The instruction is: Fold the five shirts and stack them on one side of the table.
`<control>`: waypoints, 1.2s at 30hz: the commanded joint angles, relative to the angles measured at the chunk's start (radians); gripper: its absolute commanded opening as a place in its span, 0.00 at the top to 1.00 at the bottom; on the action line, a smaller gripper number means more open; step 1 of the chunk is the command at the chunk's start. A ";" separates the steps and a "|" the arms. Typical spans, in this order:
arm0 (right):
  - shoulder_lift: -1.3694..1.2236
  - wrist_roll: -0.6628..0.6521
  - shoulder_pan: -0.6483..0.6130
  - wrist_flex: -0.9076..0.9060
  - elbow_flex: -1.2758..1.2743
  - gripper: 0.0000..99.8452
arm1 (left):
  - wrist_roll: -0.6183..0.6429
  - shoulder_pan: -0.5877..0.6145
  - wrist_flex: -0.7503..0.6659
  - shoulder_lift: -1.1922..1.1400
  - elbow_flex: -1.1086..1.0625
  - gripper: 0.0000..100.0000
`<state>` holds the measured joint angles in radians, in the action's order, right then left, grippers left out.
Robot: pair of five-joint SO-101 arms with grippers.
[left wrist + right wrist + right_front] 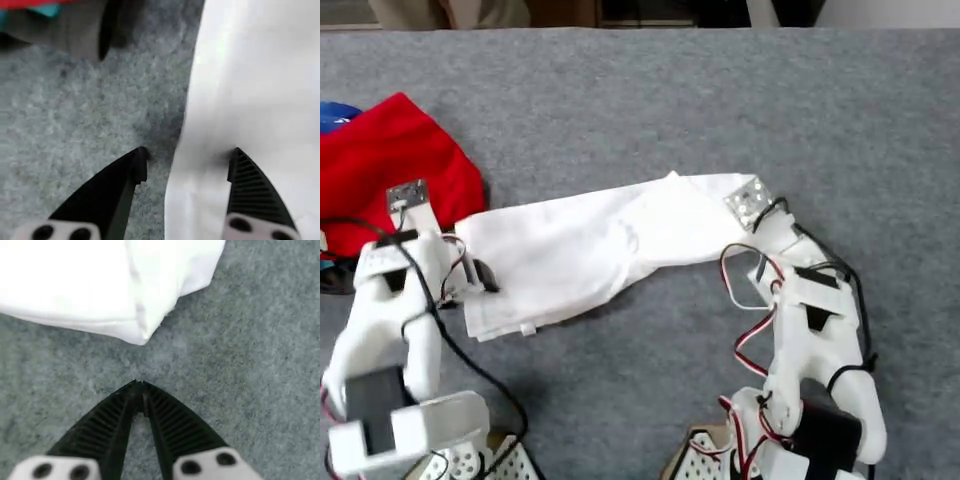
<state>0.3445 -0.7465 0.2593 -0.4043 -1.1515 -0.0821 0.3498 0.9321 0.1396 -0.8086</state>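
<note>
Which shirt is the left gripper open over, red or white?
The white shirt, spread across the middle of the table: the left gripper straddles its edge, open. The red shirt lies bunched farther off, untouched.

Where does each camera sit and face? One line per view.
High view: fixed above, looking down on the grey table; both arms show, flanking the white shirt, red shirt beside.
Left wrist view: on the left arm, looking past the open left claw at the white shirt's edge.
Right wrist view: on the right arm, looking past the shut right claw at table and shirt corner.
Shared: all see the white shirt.
</note>
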 commanded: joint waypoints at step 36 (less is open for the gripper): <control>0.031 0.137 0.035 0.092 -0.004 1.00 | 0.005 -0.562 0.361 -0.251 0.703 0.98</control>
<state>0.3445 -0.6529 0.2639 -0.3537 -1.1561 -0.0821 -0.1227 1.2344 -0.1243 -0.2424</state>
